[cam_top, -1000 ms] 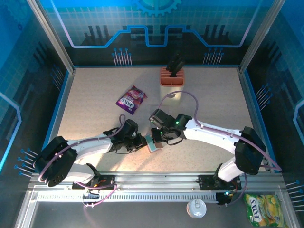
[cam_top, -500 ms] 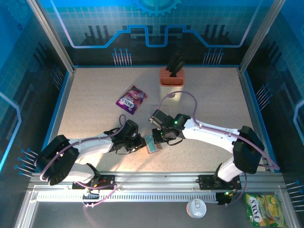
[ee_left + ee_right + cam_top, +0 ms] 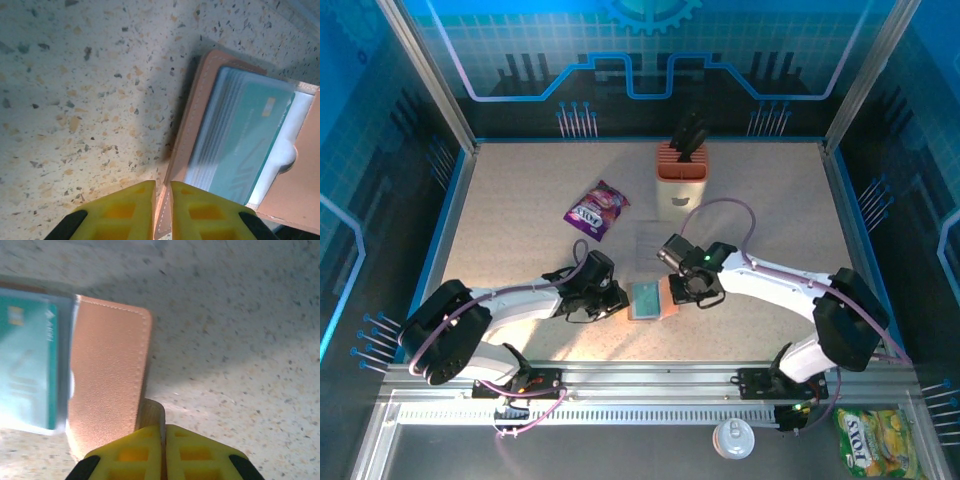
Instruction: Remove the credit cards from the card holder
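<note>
The left arm point(image 3: 520, 300), lower left in the overhead frame, and the right arm point(image 3: 775, 283), lower right, have smooth white links between bulky black joint housings. Each trails a looping mauve cable point(image 3: 720, 204), and a small green light point(image 3: 708, 258) glows on the right one. At the bottom of the wrist frames, the left gripper point(image 3: 162, 184) and right gripper point(image 3: 163, 428) have bright yellow fingers with moulded rectangular recesses.
</note>
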`<state>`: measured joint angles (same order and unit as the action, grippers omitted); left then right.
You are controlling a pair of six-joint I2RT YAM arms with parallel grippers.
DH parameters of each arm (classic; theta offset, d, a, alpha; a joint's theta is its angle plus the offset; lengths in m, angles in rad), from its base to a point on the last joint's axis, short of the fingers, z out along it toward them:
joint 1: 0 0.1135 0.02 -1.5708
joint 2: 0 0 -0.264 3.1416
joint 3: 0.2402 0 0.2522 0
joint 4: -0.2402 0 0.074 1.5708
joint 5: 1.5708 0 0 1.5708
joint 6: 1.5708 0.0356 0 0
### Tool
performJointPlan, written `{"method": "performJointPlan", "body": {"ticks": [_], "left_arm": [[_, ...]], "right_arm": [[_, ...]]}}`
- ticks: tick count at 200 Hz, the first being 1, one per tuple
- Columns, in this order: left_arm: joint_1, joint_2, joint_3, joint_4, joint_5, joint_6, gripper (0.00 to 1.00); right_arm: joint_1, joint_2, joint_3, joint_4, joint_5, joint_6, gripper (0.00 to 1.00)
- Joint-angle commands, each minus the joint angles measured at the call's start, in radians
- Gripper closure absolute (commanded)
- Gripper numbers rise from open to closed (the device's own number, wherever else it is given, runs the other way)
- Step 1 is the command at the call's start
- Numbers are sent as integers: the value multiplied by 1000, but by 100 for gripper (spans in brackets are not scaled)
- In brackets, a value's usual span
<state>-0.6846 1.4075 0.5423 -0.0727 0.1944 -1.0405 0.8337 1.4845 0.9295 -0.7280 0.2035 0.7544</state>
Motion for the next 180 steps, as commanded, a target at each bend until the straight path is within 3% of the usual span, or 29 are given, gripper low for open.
{"method": "performJointPlan", "body": {"ticks": [1, 92, 180], "left_arm": [[3, 16, 32, 6, 0, 21, 84], [3, 12, 41, -29, -7, 36, 84], [50, -41, -4, -66, -2, 49, 84]], "right_arm": [[-25, -7, -37, -8, 16, -15, 91], [-23, 116, -57, 94, -20, 3, 93], [55, 199, 21, 125, -30, 7, 94]]}}
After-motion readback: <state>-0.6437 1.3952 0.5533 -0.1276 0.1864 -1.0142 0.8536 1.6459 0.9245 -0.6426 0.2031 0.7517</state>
